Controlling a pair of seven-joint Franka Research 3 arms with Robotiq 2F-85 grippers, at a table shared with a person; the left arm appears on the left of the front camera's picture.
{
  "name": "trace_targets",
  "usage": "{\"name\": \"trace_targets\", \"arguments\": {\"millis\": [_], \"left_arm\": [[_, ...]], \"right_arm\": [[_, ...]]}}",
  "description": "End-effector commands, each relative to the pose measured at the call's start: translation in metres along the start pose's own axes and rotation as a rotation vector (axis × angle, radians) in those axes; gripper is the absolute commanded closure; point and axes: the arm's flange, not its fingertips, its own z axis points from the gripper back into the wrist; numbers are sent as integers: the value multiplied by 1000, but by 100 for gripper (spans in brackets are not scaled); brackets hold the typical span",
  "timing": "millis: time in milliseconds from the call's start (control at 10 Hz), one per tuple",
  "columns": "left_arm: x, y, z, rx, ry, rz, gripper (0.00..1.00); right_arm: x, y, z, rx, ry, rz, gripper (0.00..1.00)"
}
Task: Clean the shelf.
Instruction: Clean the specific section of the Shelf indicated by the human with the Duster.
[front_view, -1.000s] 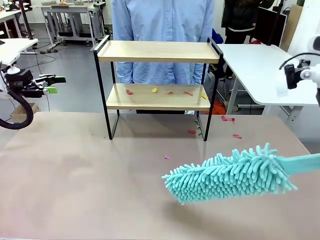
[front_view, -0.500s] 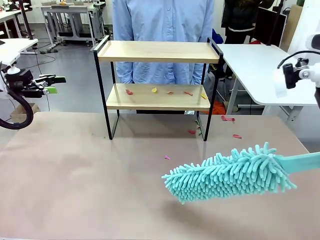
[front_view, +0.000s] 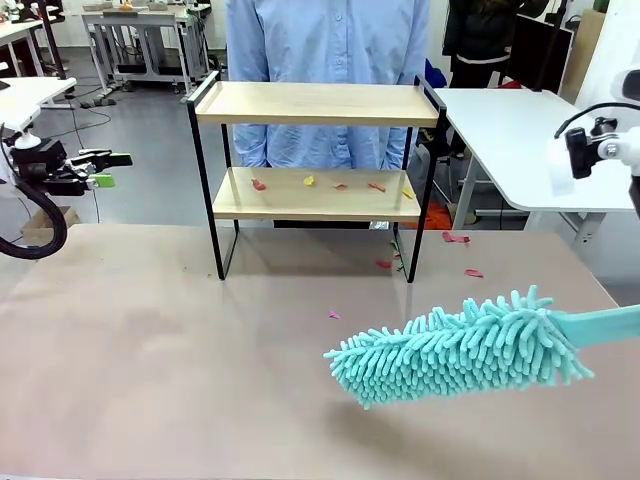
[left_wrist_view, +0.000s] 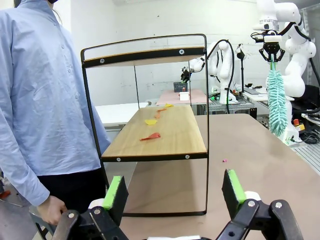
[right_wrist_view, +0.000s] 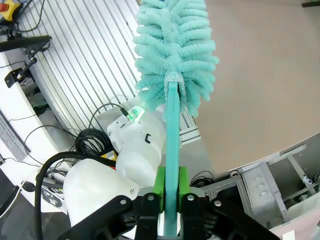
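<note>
The right gripper (right_wrist_view: 169, 182) is clenched on the flat teal handle (right_wrist_view: 172, 150) of a duster (right_wrist_view: 172, 45), its green pads (right_wrist_view: 160, 181) pressed to both sides of the handle with no gap showing. The fluffy head runs straight out past its fingertips. In the front view that head (front_view: 460, 345) lies nearly level over the near right part of the brown table (front_view: 150, 330) and appears to be raised off it, with a shadow beneath. The shelf (front_view: 315, 103) stands well beyond the duster's tip, farther across the table, and the two are apart. The left gripper (left_wrist_view: 174, 189) is spread wide with nothing between its fingers and nothing touching them. In the front view it (front_view: 112, 169) is off the table's left side, about level with the shelf's lower board. Straight ahead of its open fingers stands the shelf (left_wrist_view: 160, 135), seen end-on, with the black frame's near end framed between the two green pads (left_wrist_view: 232, 186). Small red and yellow scraps (left_wrist_view: 151, 136) lie along the lower board, and the upper board looks bare. A few more scraps (front_view: 334, 315) lie on the table between the shelf and the duster head. Beyond the left gripper's left finger stands a person (left_wrist_view: 40, 100) in a light blue shirt, just beside the shelf, one hand (left_wrist_view: 50, 212) hanging low. Far ahead of the left gripper the right gripper (left_wrist_view: 271, 50) shows with the duster (left_wrist_view: 276, 100) hanging below it.
</note>
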Motion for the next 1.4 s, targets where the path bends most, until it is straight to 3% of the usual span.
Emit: {"name": "trace_targets", "arguments": {"millis": [0,1300], "left_arm": [[3,-2,0,-8,9,-15,0],[3,-2,0,-8,9,-15,0]], "right_arm": [[-1,0,1,8,-4,-14,87],[-1,0,1,8,-4,-14,87]]}}
